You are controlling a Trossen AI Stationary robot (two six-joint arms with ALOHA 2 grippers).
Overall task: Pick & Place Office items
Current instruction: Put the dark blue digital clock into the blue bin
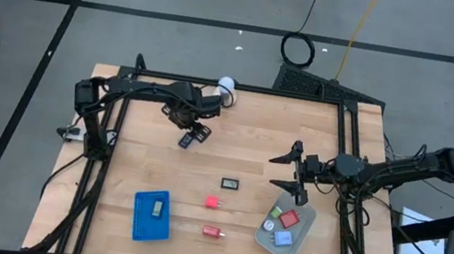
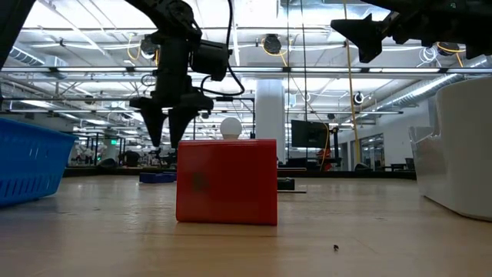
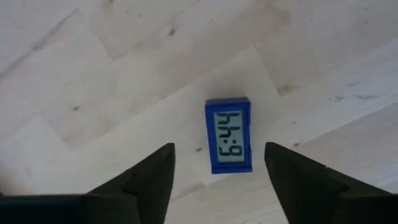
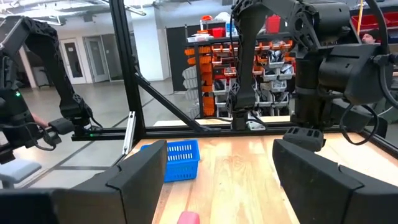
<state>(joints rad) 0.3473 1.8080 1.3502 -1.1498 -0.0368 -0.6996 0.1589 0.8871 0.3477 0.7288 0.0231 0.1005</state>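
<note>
A pale wooden bench [image 1: 251, 149] framed in black rails carries the scattered office items. The left pincer [image 1: 193, 130] hangs over the far-left part of the bench, its fingers released and spread either side of a small blue digital clock [image 3: 228, 135] that lies flat on the wood just below, not yet touched. Nearer the middle lies a black clock [image 1: 230, 182], then a pink block [image 1: 212, 201] and a red block [image 1: 211, 231] toward the near edge. A blue tray [image 1: 139, 220] near the near-left corner holds one piece; a clear grey bin [image 1: 298, 244] at the near-right holds several. The right pincer [image 1: 299, 176] waits over the right side beside the bin, fingers apart and empty.

To grasp the blue clock well, the left pincer should probably drop straight down, centred so both fingers meet the long sides together, and close only once low enough not to clip the top edge and tip it
</note>
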